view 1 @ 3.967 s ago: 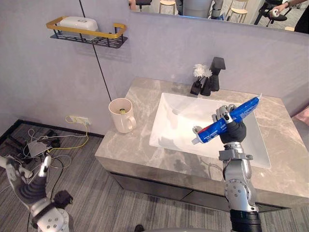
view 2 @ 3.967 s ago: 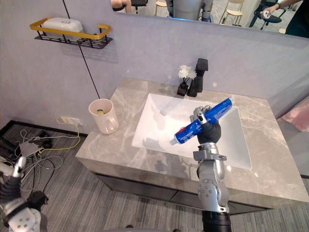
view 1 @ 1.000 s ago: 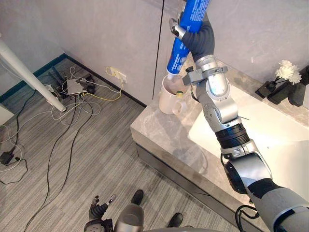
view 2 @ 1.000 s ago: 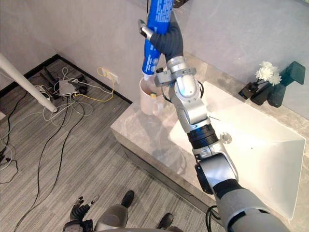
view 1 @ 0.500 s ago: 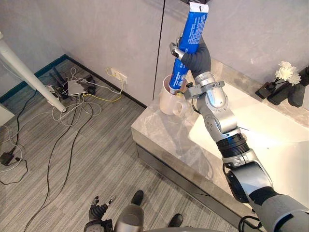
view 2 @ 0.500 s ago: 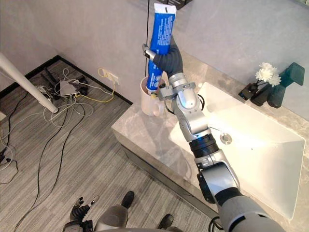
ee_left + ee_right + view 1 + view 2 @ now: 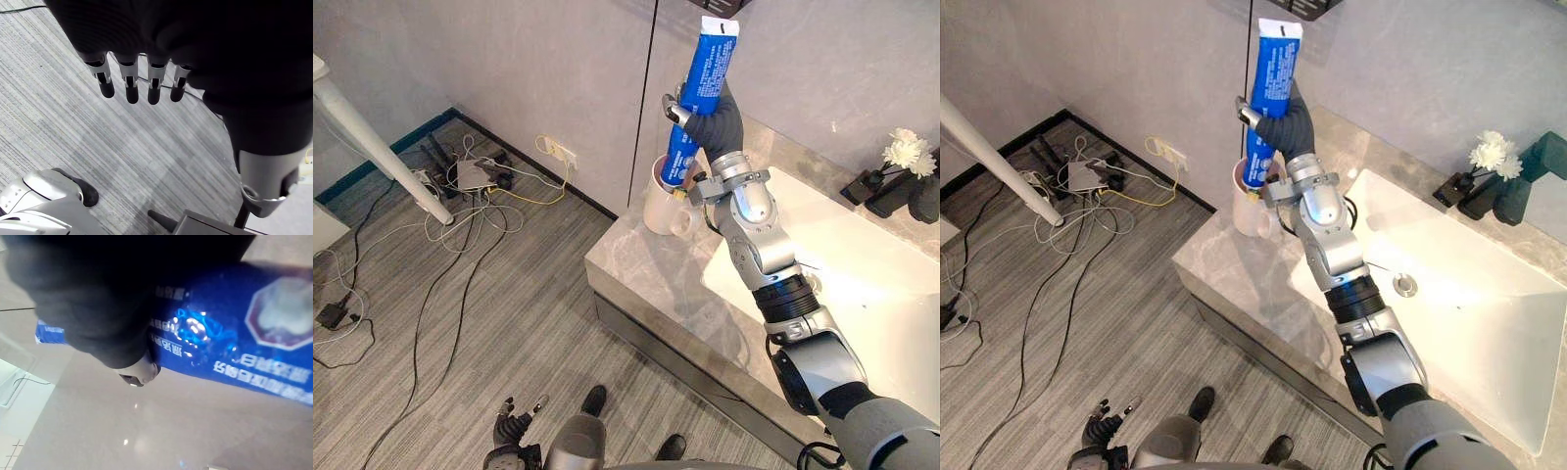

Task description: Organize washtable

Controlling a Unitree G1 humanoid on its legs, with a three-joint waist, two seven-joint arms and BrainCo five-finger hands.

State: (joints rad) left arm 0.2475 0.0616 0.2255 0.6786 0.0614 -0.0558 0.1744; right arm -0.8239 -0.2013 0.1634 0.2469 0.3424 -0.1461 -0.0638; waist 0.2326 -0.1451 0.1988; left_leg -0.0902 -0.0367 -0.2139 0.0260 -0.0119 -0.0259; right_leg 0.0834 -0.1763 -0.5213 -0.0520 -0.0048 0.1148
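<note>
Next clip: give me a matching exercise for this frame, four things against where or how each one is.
Things:
1 toothpaste tube
2 mug
3 left hand
4 white flowers

Places or states:
A on the counter, at its end left of the sink
B open, above the floor
C at the counter's back edge, past the sink
D upright in the right hand

Pairs: 1-D, 2-A, 3-B, 4-C

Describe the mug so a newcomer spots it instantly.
Find the grey marble washtable with its white sink. On its left end by the wall stands a handled cream mug. It alone has a blue toothpaste tube, gripped by the right hand, reaching into it.
</note>
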